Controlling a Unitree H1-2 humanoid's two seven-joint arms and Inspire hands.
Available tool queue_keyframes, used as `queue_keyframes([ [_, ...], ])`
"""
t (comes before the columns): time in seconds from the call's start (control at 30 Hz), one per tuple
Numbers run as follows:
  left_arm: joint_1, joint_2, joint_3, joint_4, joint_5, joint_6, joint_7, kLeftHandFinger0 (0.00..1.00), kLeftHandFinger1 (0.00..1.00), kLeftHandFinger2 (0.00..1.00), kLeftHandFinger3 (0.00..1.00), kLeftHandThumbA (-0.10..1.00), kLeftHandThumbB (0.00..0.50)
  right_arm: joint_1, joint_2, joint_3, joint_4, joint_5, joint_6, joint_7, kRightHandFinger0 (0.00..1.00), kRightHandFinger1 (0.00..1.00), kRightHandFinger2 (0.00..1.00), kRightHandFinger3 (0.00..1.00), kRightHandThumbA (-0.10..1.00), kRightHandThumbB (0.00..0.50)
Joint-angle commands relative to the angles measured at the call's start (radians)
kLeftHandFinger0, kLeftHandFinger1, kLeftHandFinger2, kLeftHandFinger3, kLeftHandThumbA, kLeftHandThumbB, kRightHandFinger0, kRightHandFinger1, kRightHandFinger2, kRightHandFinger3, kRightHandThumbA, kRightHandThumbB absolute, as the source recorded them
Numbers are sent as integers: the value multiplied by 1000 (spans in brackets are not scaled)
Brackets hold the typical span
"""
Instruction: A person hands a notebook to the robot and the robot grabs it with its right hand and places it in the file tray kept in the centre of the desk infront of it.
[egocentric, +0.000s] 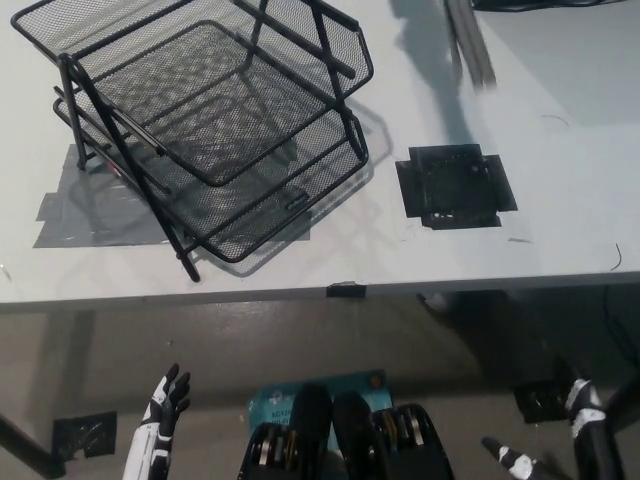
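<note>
A black wire-mesh stacked file tray (215, 130) sits tilted on the pale grey surface (560, 240), over strips of grey tape (75, 215). A black tape square (455, 187) lies to its right, well apart. A blurred grey, slab-like object (470, 45), possibly the notebook, shows at the top edge. The white left hand (168, 403) rests low with fingers spread, holding nothing. The black right hand (560, 440) hangs at lower right, fingers apart, empty.

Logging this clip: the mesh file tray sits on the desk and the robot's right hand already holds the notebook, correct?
Not quite. The head view shows the right hand low beside the desk, holding nothing. The mesh file tray does sit on the desk.
</note>
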Motion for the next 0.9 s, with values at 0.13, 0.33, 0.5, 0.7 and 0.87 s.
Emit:
queue_keyframes([
  [0.13,-6,6,10,-3,13,-43,31,1000,1000,1000,1000,1000,227,-66,37,-61,-359,-90,39,-38,1000,1000,1000,1000,1000,270],
  [0.33,-4,6,11,-5,12,-43,27,1000,1000,1000,1000,1000,238,-202,60,-84,-366,-134,127,-43,1000,1000,1000,1000,1000,368],
  [0.5,-5,4,11,2,17,-43,29,1000,1000,1000,1000,1000,246,-312,68,-85,-311,-200,190,-43,1000,1000,1000,1000,1000,498],
  [0.7,-18,8,12,4,16,-43,27,1000,1000,1000,1000,1000,225,-441,58,-60,-209,-278,298,-24,1000,1000,1000,1000,1000,500],
  [0.87,-30,8,10,9,12,-43,24,1000,1000,1000,1000,1000,226,-536,56,-21,-107,-316,349,-20,1000,1000,1000,1000,1000,500],
])
